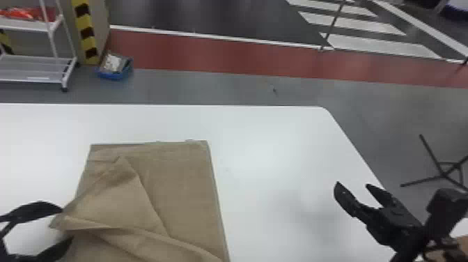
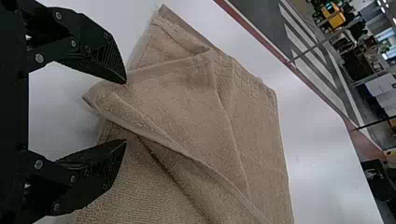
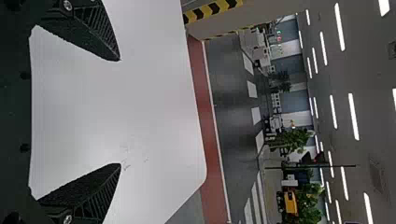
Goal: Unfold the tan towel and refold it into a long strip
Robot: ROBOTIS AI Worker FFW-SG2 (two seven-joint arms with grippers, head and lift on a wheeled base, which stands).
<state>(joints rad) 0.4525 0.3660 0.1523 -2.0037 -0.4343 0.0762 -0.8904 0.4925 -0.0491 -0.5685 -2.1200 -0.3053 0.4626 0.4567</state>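
- Tan towel (image 1: pixel 188 181) lies on the white table (image 1: pixel 271 146), between seven and eight o'clock from the middle of the head view. It is partly folded: a loose flap crosses over the flat part, and one corner points to nine o'clock.
- The left gripper (image 1: pixel 66 224) is at eight o'clock, beside this corner, and its fingers point to about three o'clock. It is released, with the fingers well apart; the corner of the cloth comes between their tips. Whether they touch it, I cannot tell.
- The right gripper (image 1: pixel 351 184) is at four o'clock, over the table and well apart from the cloth. It is also released, its two fingers spread and directed to about eleven o'clock.
- The table has a rounded corner between two and three o'clock.
- Behind it, the floor is grey, with a red band (image 1: pixel 223 52) at twelve and white stripes (image 1: pixel 376 43) at two o'clock.
- At ten o'clock stand a blue bin (image 1: pixel 115 75) and a pillar with yellow and black marking (image 1: pixel 87 31); a white rack (image 1: pixel 28 81) is between nine and ten.
- Black legs of a stand (image 1: pixel 432 155) are at three o'clock.
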